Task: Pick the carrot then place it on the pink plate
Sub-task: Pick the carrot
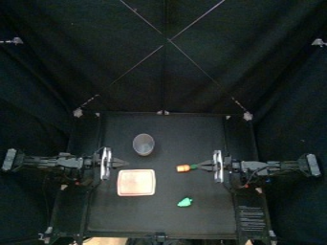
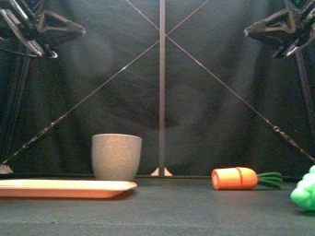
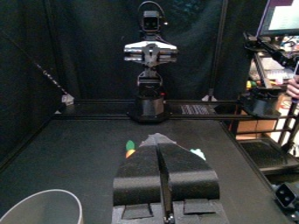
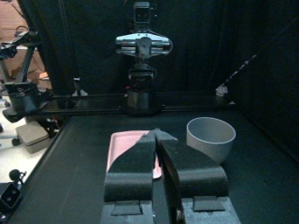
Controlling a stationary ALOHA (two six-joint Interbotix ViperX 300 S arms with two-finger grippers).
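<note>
The orange carrot with a green top lies on its side right of the table's middle, seen too in the front view as the carrot. The pink plate lies flat left of it, at the front left as the pink plate. My right gripper hovers shut just right of the carrot, raised above the table. My left gripper rests shut at the left, above the table. In the right wrist view the shut right gripper points over the plate. The shut left gripper partly hides the carrot.
A tall grey speckled cup stands behind the plate, also visible as the cup and the cup. A green toy lies near the front, right of the plate, at the right edge as the green toy.
</note>
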